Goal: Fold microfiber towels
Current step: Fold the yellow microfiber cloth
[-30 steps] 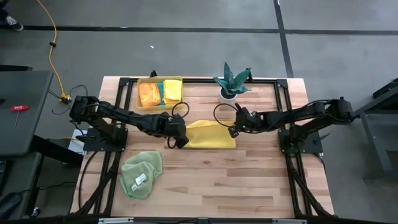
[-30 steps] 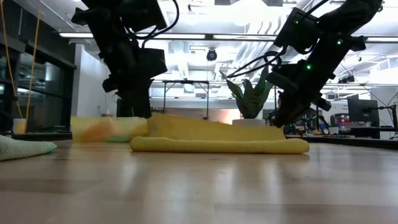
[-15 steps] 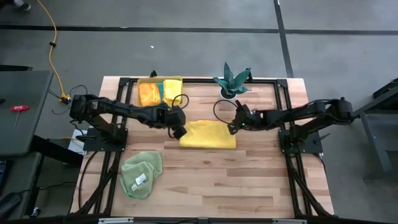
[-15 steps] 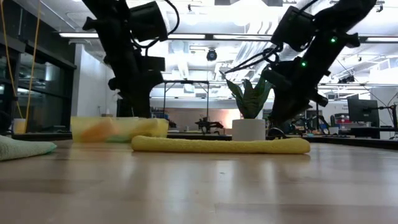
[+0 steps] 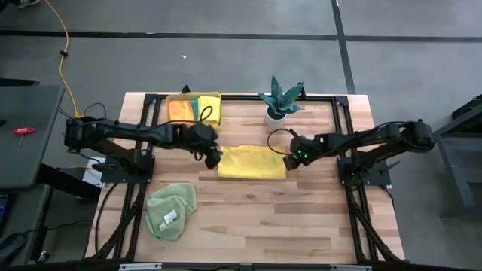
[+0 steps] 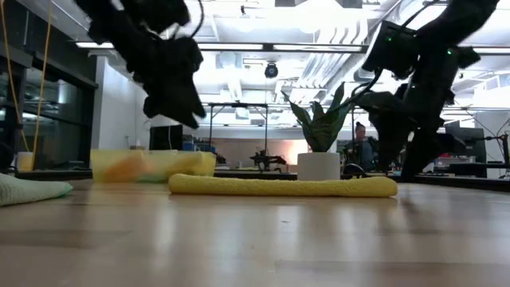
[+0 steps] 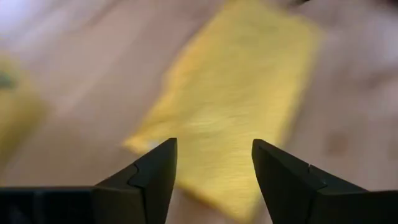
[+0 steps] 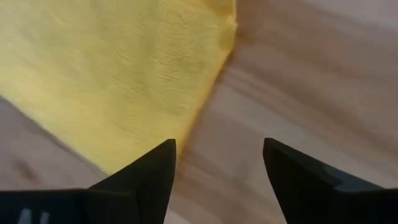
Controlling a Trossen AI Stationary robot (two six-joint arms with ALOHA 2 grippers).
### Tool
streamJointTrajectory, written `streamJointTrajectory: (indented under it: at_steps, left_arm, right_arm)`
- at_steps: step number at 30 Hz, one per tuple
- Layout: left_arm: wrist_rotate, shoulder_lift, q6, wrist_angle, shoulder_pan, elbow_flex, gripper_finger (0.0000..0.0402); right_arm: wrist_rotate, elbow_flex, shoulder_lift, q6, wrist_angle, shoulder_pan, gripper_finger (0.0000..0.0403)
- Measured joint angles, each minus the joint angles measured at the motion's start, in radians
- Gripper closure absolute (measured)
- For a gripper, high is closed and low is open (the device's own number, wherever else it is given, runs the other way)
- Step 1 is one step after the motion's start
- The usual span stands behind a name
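Yellow bin holds orange and teal towels; both grippers (left, right) gape empty beside the folded yellow towel

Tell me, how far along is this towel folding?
Partway, it seems: the soft yellow microfiber towel lies folded flat mid-table, with the left claw and right claw open and empty at its ends. In hand: nothing. Left: the crumpled light green cloth near the table's front. Orange and yellow cloths sit in the translucent yellow bin; I can't tell whether those are folded.

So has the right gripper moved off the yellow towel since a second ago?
Yes. The right gripper, open, backed off the yellow towel, away from the potted plant.
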Motion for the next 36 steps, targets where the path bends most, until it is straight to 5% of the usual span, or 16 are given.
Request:
streamJointTrajectory:
  at_steps: [4,9,29,36]
  left_arm:
    - [0.086,-0.029,-0.058,0.294,-0.049,-0.110,0.0201]
    - [0.088,-0.037,-0.058,0.431,-0.103,-0.137,0.0205]
    - [0.086,-0.061,-0.016,0.488,-0.131,-0.138,0.0206]
    - [0.086,-0.061,-0.016,0.466,-0.131,-0.138,0.0206]
  right_arm:
    - [-0.023,-0.027,0.008,0.123,0.100,0.008,0.0171]
    - [0.010,0.018,0.067,0.169,0.110,0.006,0.0171]
    - [-0.029,0.214,0.339,0.237,0.044,0.004,0.0173]
    - [0.020,0.241,0.372,0.231,0.002,0.007,0.0258]
